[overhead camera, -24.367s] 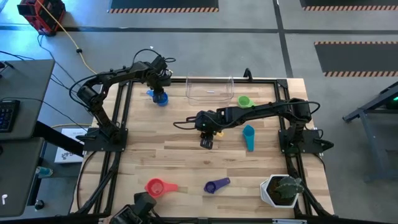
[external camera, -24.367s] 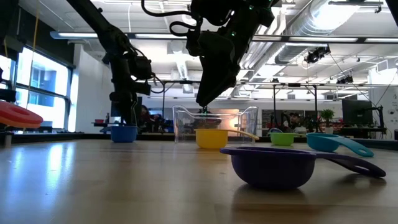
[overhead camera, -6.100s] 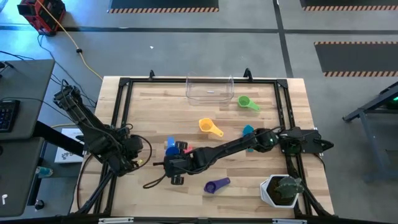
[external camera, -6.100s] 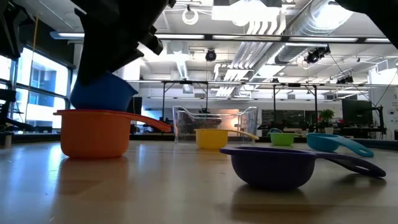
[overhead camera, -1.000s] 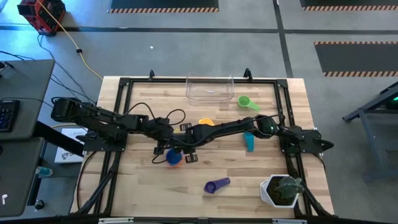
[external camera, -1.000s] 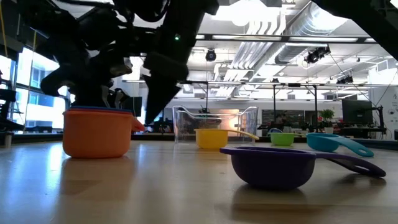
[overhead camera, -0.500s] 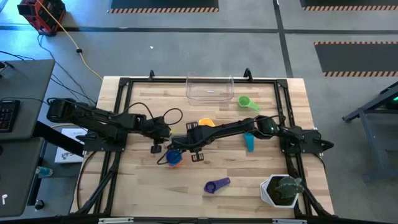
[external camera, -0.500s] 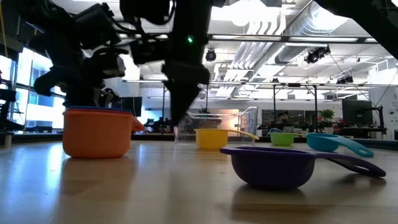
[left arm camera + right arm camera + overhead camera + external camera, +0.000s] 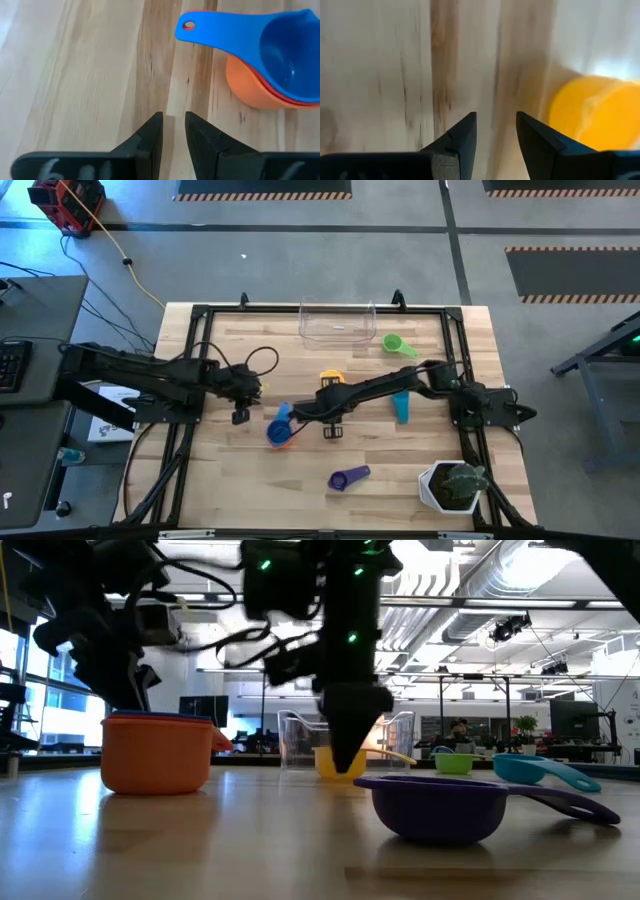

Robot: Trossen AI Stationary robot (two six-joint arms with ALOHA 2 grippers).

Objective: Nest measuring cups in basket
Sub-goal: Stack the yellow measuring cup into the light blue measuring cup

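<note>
On the table's middle, between my two arms: blue cup [image 9: 279, 422] seated in the red cup [image 9: 281, 436], itself in the orange cup, blue handle lying over the red one. Neither stack nor any loose cup is in the basket [image 9: 337, 322], which stands bare at the far edge.

Item, left gripper [image 9: 240, 416]: unclenched with a narrow gap, holding nothing, just beside the stack on its left.

Item, right gripper [image 9: 333, 429]: fingers parted, holding nothing, hanging above bare wood just short of the yellow cup [image 9: 592, 117].

Item, loose stock: green cup [image 9: 394, 343] near the basket; teal cup [image 9: 401, 404] under my right forearm; purple cup [image 9: 348, 477] alone near the front; potted plant [image 9: 452, 485] at the front right corner.

Risks, as I judge them:
- My right arm lies low across the yellow and teal cups; a careless sweep could knock either one away.
- Closing on the yellow cup's round wall may squirt it aside; the handle looks the safer hold.
- The blue cup sits loosely; lifting the stack by one handle could separate the three.
- Both grippers work close together; a crossing reach risks a clash.

Obscured:
- Yellow cup mostly hidden under my right arm from above, and behind my gripper from table height.
- No pink cup visible anywhere.
- Basket interior hard to read through its clear walls.
</note>
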